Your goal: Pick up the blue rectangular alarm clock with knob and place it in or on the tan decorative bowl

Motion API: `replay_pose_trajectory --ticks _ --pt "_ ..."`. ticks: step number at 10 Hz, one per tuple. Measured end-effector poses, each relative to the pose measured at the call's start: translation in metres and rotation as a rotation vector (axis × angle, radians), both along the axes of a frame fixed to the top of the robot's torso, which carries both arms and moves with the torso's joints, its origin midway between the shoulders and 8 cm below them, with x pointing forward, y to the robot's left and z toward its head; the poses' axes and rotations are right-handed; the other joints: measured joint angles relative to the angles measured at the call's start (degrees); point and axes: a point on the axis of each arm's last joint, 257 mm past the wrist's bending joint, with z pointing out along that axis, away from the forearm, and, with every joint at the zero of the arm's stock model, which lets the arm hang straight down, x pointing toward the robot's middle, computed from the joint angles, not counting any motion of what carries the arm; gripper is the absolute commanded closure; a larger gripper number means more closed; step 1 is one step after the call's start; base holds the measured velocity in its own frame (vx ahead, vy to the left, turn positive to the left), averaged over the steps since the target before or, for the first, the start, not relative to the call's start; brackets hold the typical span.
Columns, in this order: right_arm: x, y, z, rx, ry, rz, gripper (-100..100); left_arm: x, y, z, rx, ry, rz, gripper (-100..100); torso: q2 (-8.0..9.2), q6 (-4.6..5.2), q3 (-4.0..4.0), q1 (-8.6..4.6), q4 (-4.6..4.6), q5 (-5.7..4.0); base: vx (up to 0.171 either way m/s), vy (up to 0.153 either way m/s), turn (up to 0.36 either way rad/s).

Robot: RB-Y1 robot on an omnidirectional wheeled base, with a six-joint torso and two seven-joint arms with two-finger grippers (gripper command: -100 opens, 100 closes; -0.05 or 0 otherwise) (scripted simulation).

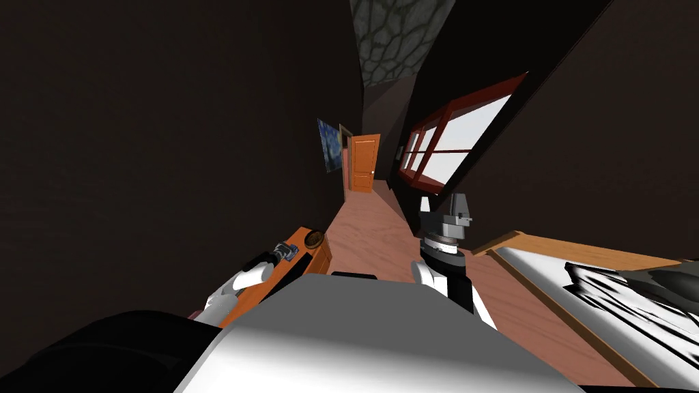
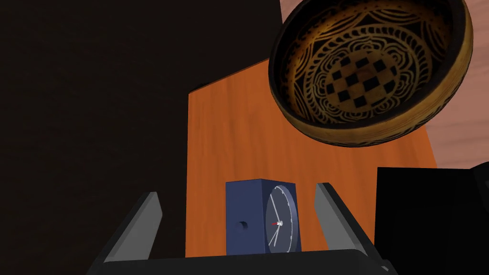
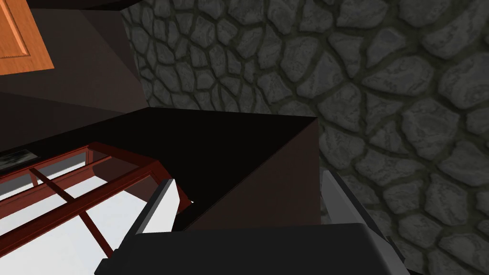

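Note:
The blue rectangular alarm clock (image 2: 261, 217) stands upright on the orange table top (image 2: 224, 133), its dial turned toward one finger and a small knob on its side. My left gripper (image 2: 237, 191) is open around it; both fingers (image 2: 143, 224) stand off its sides, with the wider gap on the knob side. Beyond the clock, the tan patterned bowl (image 2: 367, 71) sits at the table's far corner. From the head camera, the left gripper (image 1: 283, 252) is over the clock (image 1: 291, 252), with the bowl (image 1: 314, 238) just past it. My right gripper (image 1: 441, 205) is raised at the right, open and empty.
The orange table (image 1: 310, 263) stands against the dark wall on my left. A bed (image 1: 601, 293) with a wooden frame lies at the right. Wooden floor runs ahead to an orange door (image 1: 363, 164). A black block (image 2: 430, 219) sits on the table near the left gripper.

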Motion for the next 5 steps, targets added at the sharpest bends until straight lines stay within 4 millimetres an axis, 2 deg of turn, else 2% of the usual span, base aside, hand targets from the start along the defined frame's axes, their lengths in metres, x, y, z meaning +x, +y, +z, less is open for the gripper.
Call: replay_pose_trajectory --ticks 5 --pt "0.000 0.000 0.000 0.000 0.000 0.000 0 -0.027 0.029 -0.032 -0.102 0.132 0.111 -100 0.01 0.04 0.01 0.03 0.01 0.00 -0.033 0.046 -0.133"
